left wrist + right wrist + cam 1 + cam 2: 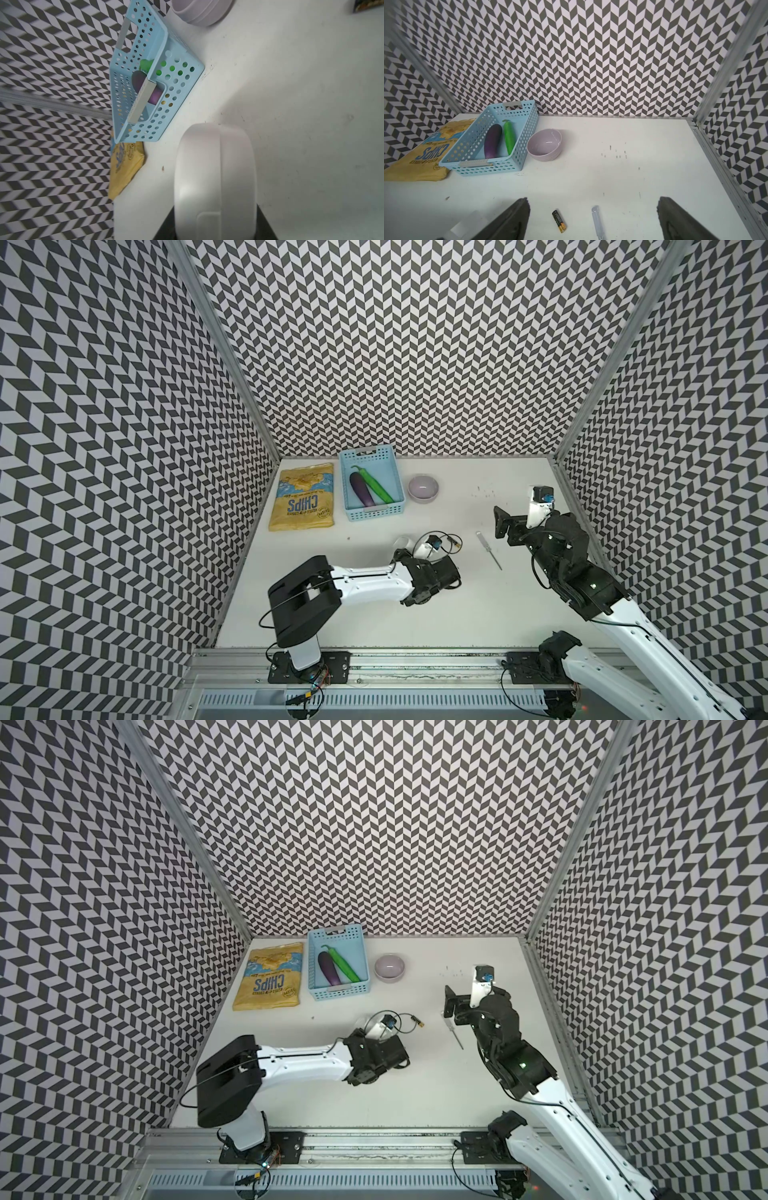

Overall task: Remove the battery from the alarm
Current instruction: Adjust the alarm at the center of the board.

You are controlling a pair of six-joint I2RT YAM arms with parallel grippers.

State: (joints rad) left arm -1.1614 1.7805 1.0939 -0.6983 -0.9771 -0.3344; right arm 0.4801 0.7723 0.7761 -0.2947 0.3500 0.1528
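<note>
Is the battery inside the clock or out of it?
Out. The battery lies bare on the white table beside the screwdriver, away from the alarm clock.

The chips bag (302,497) lies in the back left corner of the worktop (457,614). The basket (376,514) sits just right of it, with the eggplant (360,489) and pepper (376,485) side by side inside. The bowl (423,488) is just right of the basket. The alarm (216,176) is near the middle, the battery (559,223) lies right of it, and the screwdriver (489,549) right of that
</note>
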